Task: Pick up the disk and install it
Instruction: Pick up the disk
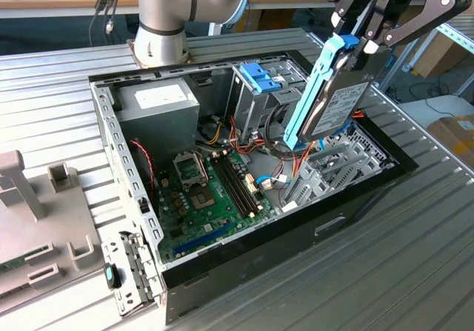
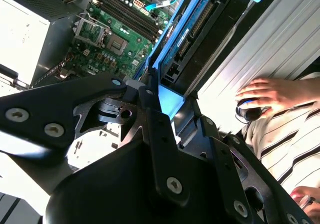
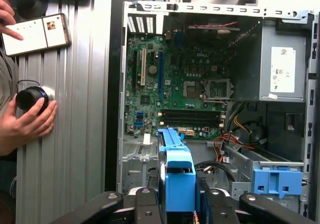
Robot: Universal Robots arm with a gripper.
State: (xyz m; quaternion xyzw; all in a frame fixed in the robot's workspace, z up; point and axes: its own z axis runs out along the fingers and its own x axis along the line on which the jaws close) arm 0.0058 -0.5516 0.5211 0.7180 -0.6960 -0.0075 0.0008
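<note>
Hanging over the open computer case [image 1: 111,135], the disk [image 1: 335,105] is held clear of everything inside, with its grey labelled face tilted and its lower end above the case interior. It is just beside the upright drive cage [image 1: 255,105] that stands in the case. The pincer [image 1: 357,44] is clamped on the disk's light-blue handle end, one finger on either side. In the first wrist view the same blue end is seen between the black linkages. Loose cables [image 1: 285,164] are noted inside the case under the disk's lower end, with the motherboard [image 1: 215,190] lying beside them. Risk as judged: the grip is taken at one end only, so the disk could swing or slip in the clamp. With the disk tilted, its carrier rail could jam on the cage edge or the cables could be snagged. A person's hand [image 3: 27,121] is rested on the desk [image 1: 415,272] outside the case.
</note>
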